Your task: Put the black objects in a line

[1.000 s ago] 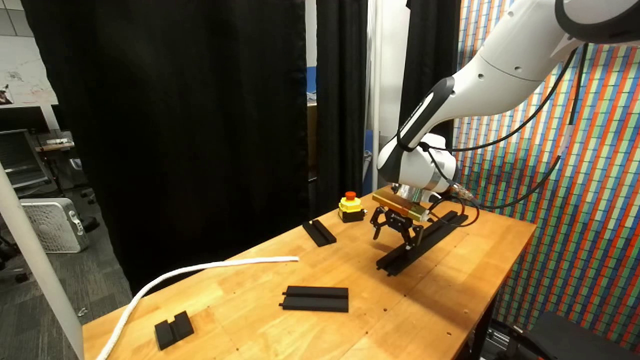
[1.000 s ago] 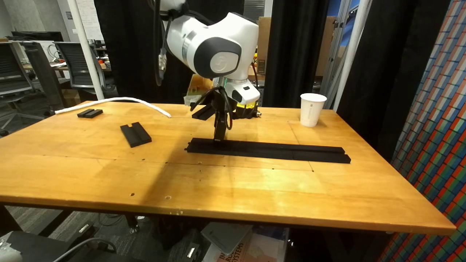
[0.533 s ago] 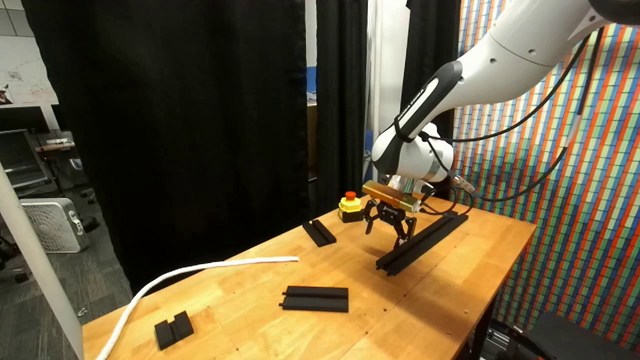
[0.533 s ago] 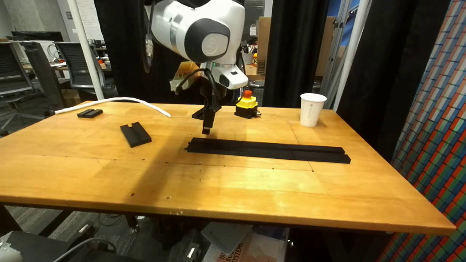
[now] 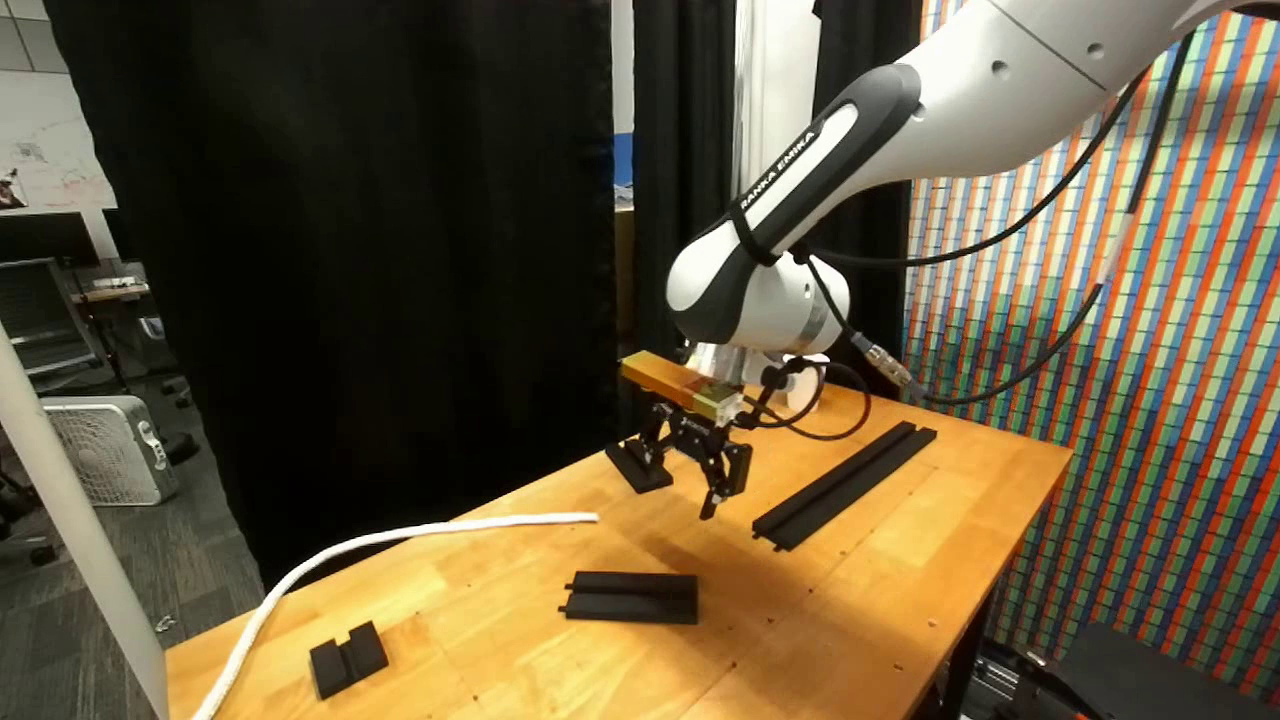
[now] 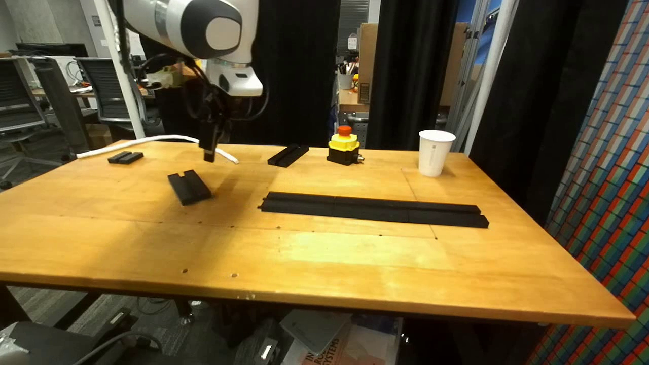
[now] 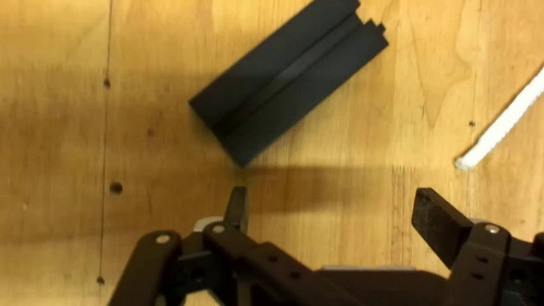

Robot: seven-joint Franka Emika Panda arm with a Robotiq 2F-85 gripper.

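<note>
Wrist view: hovering over the wooden tabletop [image 7: 361, 127] with the fingers [image 7: 440, 229] of the black Robotiq gripper [image 7: 331, 204] spread wide, and with wood grain visible between the tips. Lying aslant just ahead of one fingertip, apart from it: a grooved black bar [image 7: 289, 80] with small pegs at the far end. Off to the side: the tip of a white cord [image 7: 501, 123]. Laid end to end in one long straight run, in an exterior view: more black bars [image 6: 372, 210], with two seams visible along the length. Resting separately on the same tabletop in both exterior views: a short grooved block [image 5: 350, 655] beside the cord, and another grooved bar [image 6: 288, 155] near the edge by a black curtain [image 5: 350, 250]. Also seen in an exterior view: a red-topped yellow emergency-stop box [image 6: 344, 144] and, well apart from it, a white paper cup [image 6: 434, 154]. Reaching in from above: a white Franka Emika arm [image 5: 960, 130].
</note>
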